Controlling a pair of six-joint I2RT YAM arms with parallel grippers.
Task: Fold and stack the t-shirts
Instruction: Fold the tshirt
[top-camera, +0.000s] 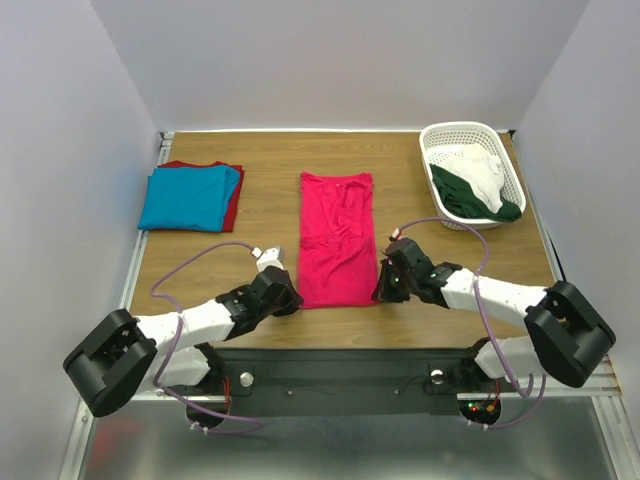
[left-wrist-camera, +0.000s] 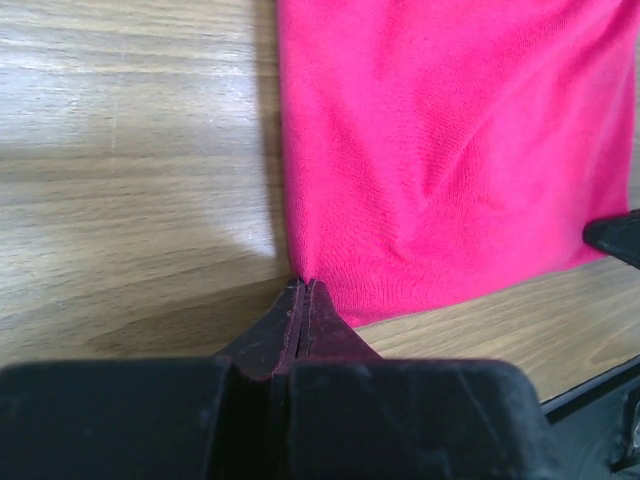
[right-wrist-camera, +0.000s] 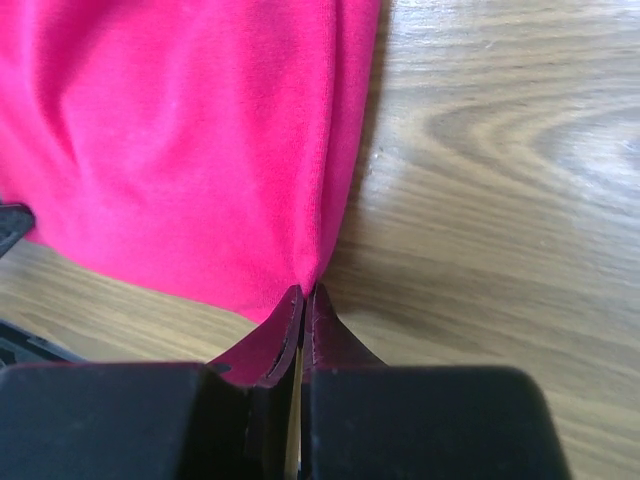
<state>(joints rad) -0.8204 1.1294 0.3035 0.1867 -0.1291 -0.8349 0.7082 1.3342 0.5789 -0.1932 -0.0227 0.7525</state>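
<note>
Wood-grain table (top-camera: 270, 215), plain white walls (top-camera: 330, 60) all round. Left gripper (top-camera: 296, 300) and right gripper (top-camera: 381, 290) each pinch a near corner of the pink shirt (top-camera: 337, 240).

Both arms lie low and stretched forward over the surface (top-camera: 270, 210), each one turned in toward the middle. The left arm (top-camera: 205, 318) reaches to the right. The left pincer (top-camera: 293, 299) has its two fingers pressed together on the near left corner of the pink t-shirt (top-camera: 338, 240). The right arm (top-camera: 490, 293) reaches to the left, and the right pincer (top-camera: 382, 290) is closed in the same way on the near right corner. In both wrist views the dark fingertips (left-wrist-camera: 285, 320) meet in a thin line, where the cloth corner enters.
</note>
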